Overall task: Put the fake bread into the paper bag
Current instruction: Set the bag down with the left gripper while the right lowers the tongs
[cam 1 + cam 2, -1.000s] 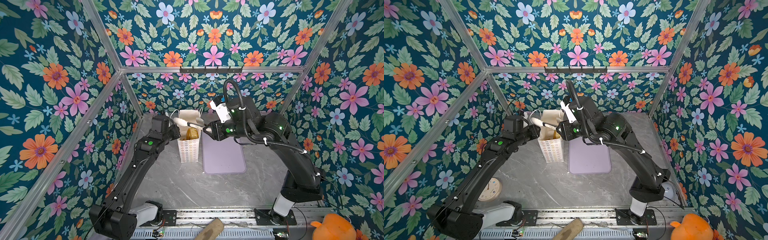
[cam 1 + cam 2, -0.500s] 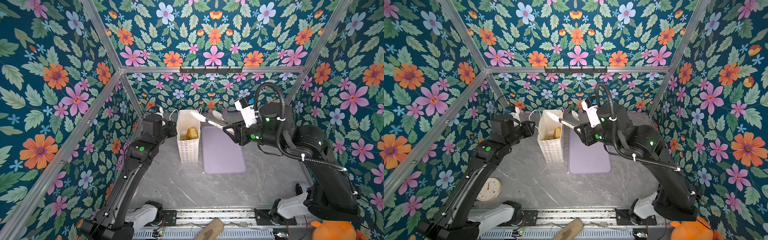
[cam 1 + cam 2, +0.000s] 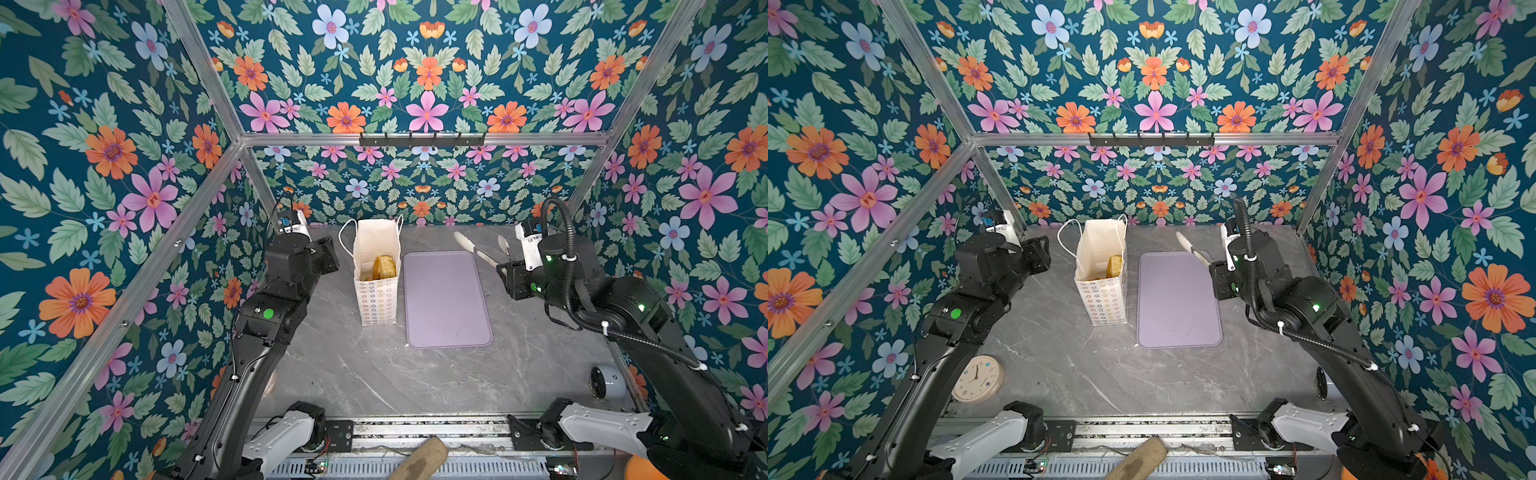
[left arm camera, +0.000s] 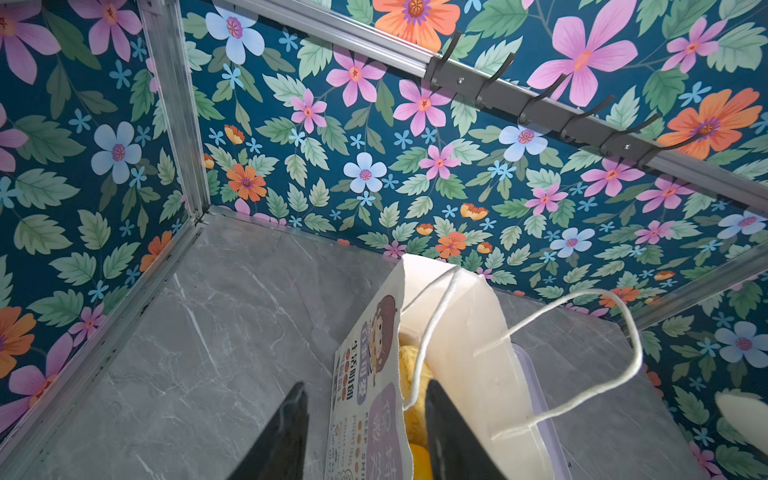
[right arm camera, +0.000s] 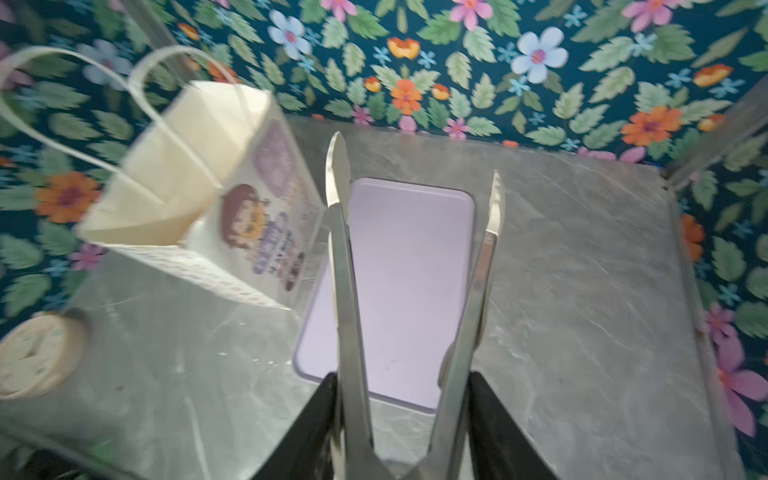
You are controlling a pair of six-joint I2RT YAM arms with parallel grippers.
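The paper bag (image 3: 376, 299) (image 3: 1102, 299) stands upright at the back of the table, its mouth open. Golden fake bread (image 3: 383, 267) (image 3: 1115, 266) (image 4: 411, 370) lies inside it. My left gripper (image 4: 365, 384) is open at the bag's left side. Its jaws are up and clear of the bag, with neither inside the mouth. My right gripper (image 5: 403, 376) (image 3: 509, 274) is shut on metal tongs (image 5: 345, 249) (image 3: 473, 249) (image 3: 1192, 249). The tongs' tips are spread, with nothing between them, above the far right of the purple tray (image 3: 444, 299) (image 5: 407, 257).
The purple tray (image 3: 1177, 299) lies right of the bag with nothing on it. A round clock (image 3: 978, 378) (image 5: 37, 353) lies at the front left. A white round device (image 3: 606, 382) sits at the front right. An orange plush (image 3: 640, 469) and a brown block (image 3: 419, 459) are beyond the front rail.
My right arm has swung the tongs away from the bag's mouth to the right, past the tray. My left arm has drawn back a little and its jaws have widened.
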